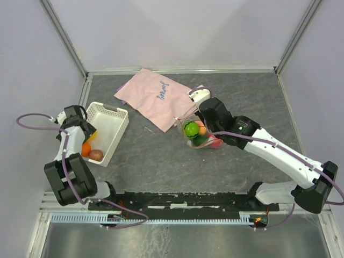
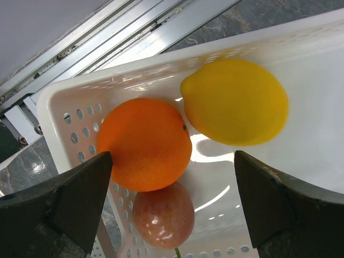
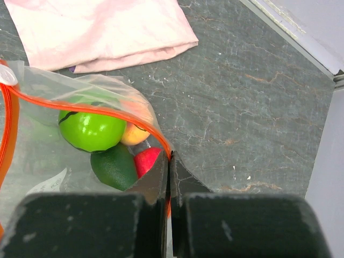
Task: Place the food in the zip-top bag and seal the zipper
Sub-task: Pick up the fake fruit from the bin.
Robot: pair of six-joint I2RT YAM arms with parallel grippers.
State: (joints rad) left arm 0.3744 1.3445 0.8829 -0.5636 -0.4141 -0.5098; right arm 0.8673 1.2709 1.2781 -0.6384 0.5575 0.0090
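Zip-top bag point(image 1: 194, 135) lies on the grey table, well to the right of the white slotted basket point(image 1: 114, 128), mouth gaping, its orange zipper point(image 3: 107, 110) curving across the opening. The pink cloth point(image 1: 153, 98) is spread beyond the basket and to its right, its near edge just beside the bag. The right gripper point(image 3: 170, 161) sits at the bag corner farthest from the basket, jaws pressed together on the zipper strip. The left gripper point(image 2: 172, 161) hangs over the basket's near end with jaws spread wide. In the basket are a lemon point(image 2: 234, 102), an orange point(image 2: 145, 144) touching it, and a reddish-brown fruit point(image 2: 164, 215). The bag holds a bright green fruit point(image 3: 91, 130), a dark green one point(image 3: 114, 167), a red one point(image 3: 146, 161) and a peach one point(image 3: 135, 133)
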